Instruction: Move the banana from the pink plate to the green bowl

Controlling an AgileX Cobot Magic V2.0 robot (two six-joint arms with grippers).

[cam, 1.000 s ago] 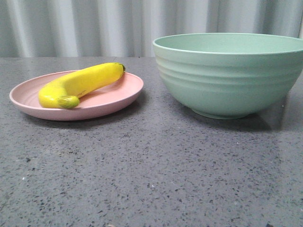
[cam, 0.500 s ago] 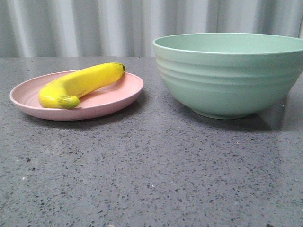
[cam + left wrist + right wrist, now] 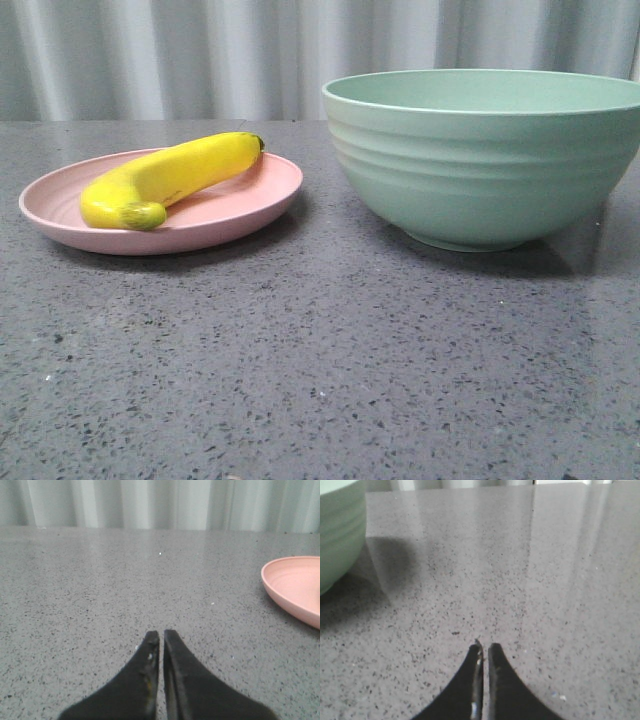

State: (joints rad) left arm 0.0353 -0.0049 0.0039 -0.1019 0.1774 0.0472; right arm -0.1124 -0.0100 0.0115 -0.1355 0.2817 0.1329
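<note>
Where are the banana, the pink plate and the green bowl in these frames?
banana (image 3: 170,178): front view, middle of its yellow body.
pink plate (image 3: 262,205): front view, bare rim on the side toward the bowl.
green bowl (image 3: 480,170): front view, ribbed outer wall.

Soft, even light fills all 3 views. The bowl (image 3: 487,155) and plate (image 3: 215,222) cast faint shadows on the table (image 3: 330,370) (pale vertical glare streaks in the right wrist view). Focus is slightly soft.
</note>
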